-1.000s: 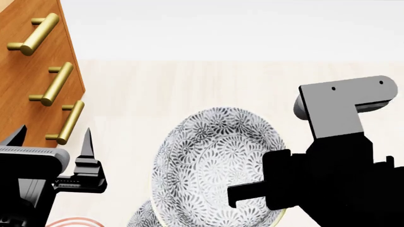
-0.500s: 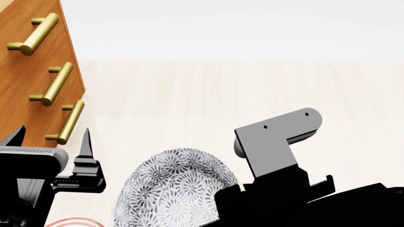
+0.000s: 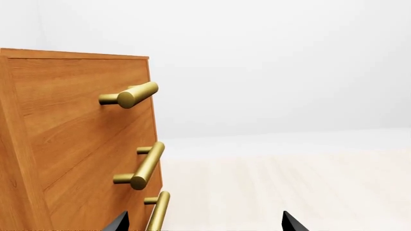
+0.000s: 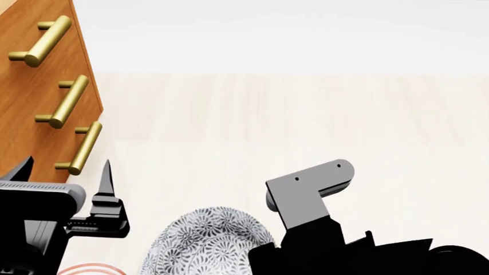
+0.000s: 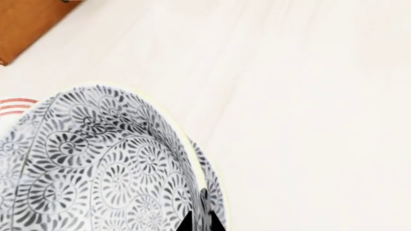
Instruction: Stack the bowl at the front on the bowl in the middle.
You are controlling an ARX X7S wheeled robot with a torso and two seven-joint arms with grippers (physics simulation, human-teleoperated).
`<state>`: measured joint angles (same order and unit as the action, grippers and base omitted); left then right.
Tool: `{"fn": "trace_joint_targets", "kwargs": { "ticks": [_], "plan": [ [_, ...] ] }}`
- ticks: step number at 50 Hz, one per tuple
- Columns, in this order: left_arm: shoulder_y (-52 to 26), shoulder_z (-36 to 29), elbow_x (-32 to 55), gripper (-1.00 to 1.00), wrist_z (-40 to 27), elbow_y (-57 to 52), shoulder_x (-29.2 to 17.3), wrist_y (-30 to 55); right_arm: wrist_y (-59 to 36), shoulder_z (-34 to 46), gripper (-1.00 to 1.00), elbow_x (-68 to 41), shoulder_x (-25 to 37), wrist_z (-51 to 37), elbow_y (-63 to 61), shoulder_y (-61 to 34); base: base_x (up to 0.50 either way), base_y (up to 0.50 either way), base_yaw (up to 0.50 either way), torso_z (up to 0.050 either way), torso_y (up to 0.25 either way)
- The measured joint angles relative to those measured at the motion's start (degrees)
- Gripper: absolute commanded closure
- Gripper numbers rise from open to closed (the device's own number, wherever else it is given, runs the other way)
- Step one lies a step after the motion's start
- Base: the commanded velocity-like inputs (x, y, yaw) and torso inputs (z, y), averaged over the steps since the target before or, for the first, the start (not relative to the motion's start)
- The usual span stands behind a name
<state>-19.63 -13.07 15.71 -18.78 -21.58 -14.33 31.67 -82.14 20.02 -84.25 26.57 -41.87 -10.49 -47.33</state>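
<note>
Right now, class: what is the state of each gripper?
Left gripper: open, holding nothing, beside the wooden drawer cabinet.
Right gripper: shut on the rim of the grey-floral deep bowl.

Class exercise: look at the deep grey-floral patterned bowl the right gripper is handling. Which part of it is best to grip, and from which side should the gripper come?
Grip the thin pale rim of the grey-floral patterned bowl, one finger inside the wall and one outside, as the right gripper appears to be placed. Come from above: the wall is steep and thin, so it fits between the jaws, whereas the round body looks too wide to span.
</note>
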Motion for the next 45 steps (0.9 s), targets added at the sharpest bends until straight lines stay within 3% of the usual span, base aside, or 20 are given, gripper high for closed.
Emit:
{"fn": "trace_joint_targets", "kwargs": {
  "ticks": [17,18,38,45],
  "plan": [
    [0.07,-0.62,-0.05,-1.0,-0.18,0.81,-0.27,-0.66,6.02,5.53,1.0,11.33,0.27,10.15,4.68,0.8,0.0,0.0,0.0,0.0,0.0],
    [0.07,-0.64,-0.04,-1.0,-0.19,0.84,-0.29,-0.68,6.27,5.75,-1.0,11.76,0.29,10.52,4.96,0.78,0.0,0.0,0.0,0.0,0.0],
    [0.29,-1.11,0.34,-1.0,-0.44,0.75,-0.69,-0.85,8.56,8.64,-1.0,14.25,0.18,13.77,6.38,1.65,0.0,0.0,0.0,0.0,0.0],
    [0.66,-0.63,1.1,-1.0,-0.66,-0.68,-0.92,-0.63,21.72,5.17,-1.0,21.1,2.26,15.37,-2.86,5.56,0.0,0.0,0.0,0.0,0.0]
  ]
}}
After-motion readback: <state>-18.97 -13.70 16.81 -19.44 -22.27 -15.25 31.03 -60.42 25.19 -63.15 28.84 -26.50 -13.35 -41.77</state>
